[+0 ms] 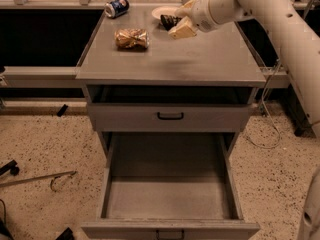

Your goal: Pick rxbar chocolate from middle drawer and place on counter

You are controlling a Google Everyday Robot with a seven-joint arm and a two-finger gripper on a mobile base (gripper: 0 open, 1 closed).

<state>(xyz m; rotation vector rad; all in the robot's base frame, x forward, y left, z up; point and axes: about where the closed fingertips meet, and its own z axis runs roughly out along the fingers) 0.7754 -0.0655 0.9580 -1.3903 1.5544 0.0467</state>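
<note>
My gripper (176,25) is over the back of the counter (170,59), right of centre. It is shut on the rxbar chocolate (169,21), a small dark bar that sticks out to the left between the pale fingers (183,30). The bar hangs well above the counter, next to a white bowl (161,11). The middle drawer (170,194) stands pulled out below, and its grey tray is empty. Its black handle (170,234) shows at the bottom edge.
A crinkled golden-brown snack packet (132,38) lies on the counter's left. A blue can (117,7) lies on its side at the back left corner. A shut drawer (170,117) sits above the open one. Cables and tools lie on the speckled floor.
</note>
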